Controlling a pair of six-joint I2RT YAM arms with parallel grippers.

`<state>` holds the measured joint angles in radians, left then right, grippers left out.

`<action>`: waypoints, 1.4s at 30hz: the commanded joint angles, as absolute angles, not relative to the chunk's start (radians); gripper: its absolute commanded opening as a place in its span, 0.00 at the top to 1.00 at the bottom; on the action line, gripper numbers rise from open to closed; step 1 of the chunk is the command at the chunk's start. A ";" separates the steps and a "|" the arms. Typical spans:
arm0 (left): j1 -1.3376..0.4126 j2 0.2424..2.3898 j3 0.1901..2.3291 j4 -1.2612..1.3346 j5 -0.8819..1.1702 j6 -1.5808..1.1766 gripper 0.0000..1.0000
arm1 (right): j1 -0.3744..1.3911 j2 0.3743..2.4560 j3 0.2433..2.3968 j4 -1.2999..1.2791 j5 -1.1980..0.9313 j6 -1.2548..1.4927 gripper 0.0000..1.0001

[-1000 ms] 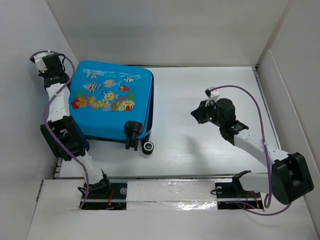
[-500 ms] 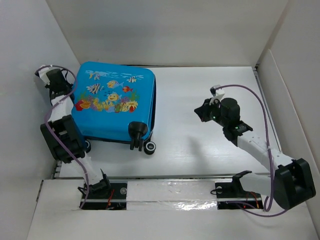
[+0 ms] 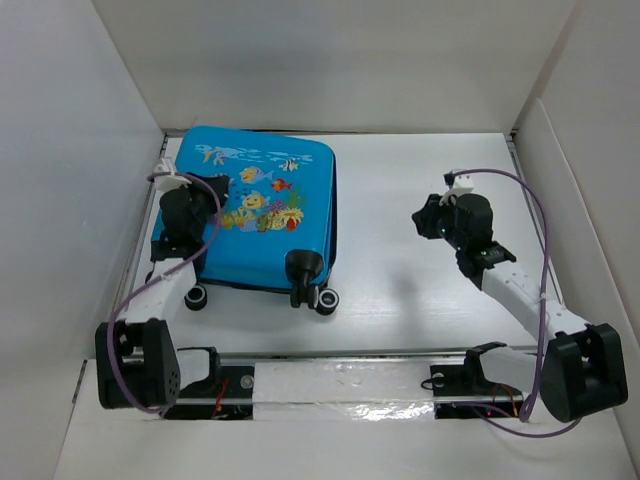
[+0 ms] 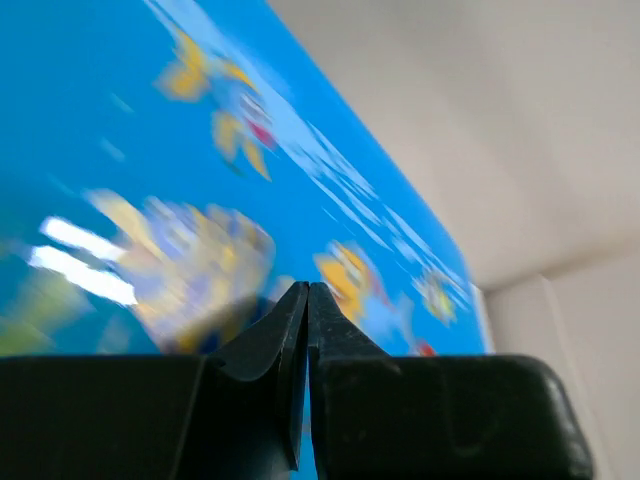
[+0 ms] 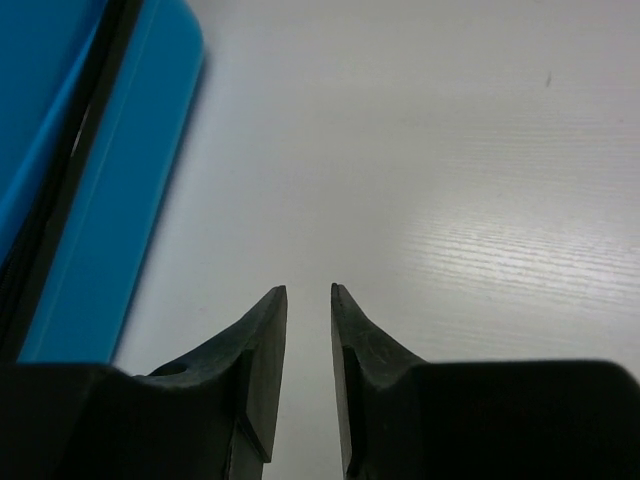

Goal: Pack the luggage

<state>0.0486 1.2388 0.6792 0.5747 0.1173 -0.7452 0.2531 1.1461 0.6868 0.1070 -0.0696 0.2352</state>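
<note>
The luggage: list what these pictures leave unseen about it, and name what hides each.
Inside: every view, the luggage is closed.
Print: left wrist view, blurred, behind the shut left gripper.
Lid's left corner: top view, left arm covers it.
Most of the shell: right wrist view, cut by the left edge.

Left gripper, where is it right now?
The left gripper sits on the top view's left side, over the luggage near its left edge, shut.
</note>
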 commanded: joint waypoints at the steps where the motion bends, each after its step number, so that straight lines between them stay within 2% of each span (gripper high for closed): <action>1: -0.044 1.195 0.526 0.452 0.227 -0.842 1.00 | 0.232 1.143 0.712 0.101 -0.025 0.215 0.68; 7: -0.103 1.050 0.474 0.494 0.258 -0.841 0.97 | 0.222 1.160 0.722 0.095 -0.044 0.216 0.65; 10: -0.112 0.971 0.558 0.428 0.109 -0.810 0.91 | 0.258 1.186 0.736 0.124 -0.097 0.233 0.65; 11: -0.112 0.968 0.634 0.410 0.036 -0.775 0.82 | 0.273 1.195 0.758 0.126 -0.095 0.232 0.68; 12: -0.112 0.972 0.682 0.361 -0.007 -0.755 0.78 | 0.308 1.203 0.771 0.121 -0.086 0.230 0.70; 14: -0.098 1.029 0.821 0.293 -0.099 -0.730 0.73 | 0.337 1.223 0.805 0.103 -0.060 0.218 0.72; 17: -0.020 1.144 0.970 0.189 -0.107 -0.701 0.72 | 0.360 1.236 0.808 0.109 -0.060 0.206 0.73; 19: 0.087 1.231 1.015 0.146 -0.030 -0.666 0.72 | 0.360 1.235 0.790 0.112 -0.064 0.203 0.73; 22: 0.216 1.343 1.113 0.037 -0.023 -0.606 0.72 | 0.360 1.204 0.755 0.140 -0.084 0.206 0.74; 26: 0.314 1.449 1.158 -0.040 -0.150 -0.503 0.73 | 0.360 1.143 0.727 0.155 -0.116 0.210 0.74; 34: 0.339 1.675 1.210 -0.195 -0.224 -0.384 0.79 | 0.370 1.104 0.721 0.167 -0.170 0.224 0.74; 39: 0.339 1.710 1.109 -0.144 -0.039 -0.443 0.81 | 0.370 1.120 0.721 0.173 -0.170 0.230 0.74; 42: 0.261 1.674 0.982 -0.011 0.066 -0.532 0.82 | 0.370 1.137 0.726 0.160 -0.137 0.230 0.73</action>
<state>0.3588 1.7081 1.0954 -0.0315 -0.1181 -0.4801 0.3618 1.1267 0.7227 0.1211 -0.1535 0.2283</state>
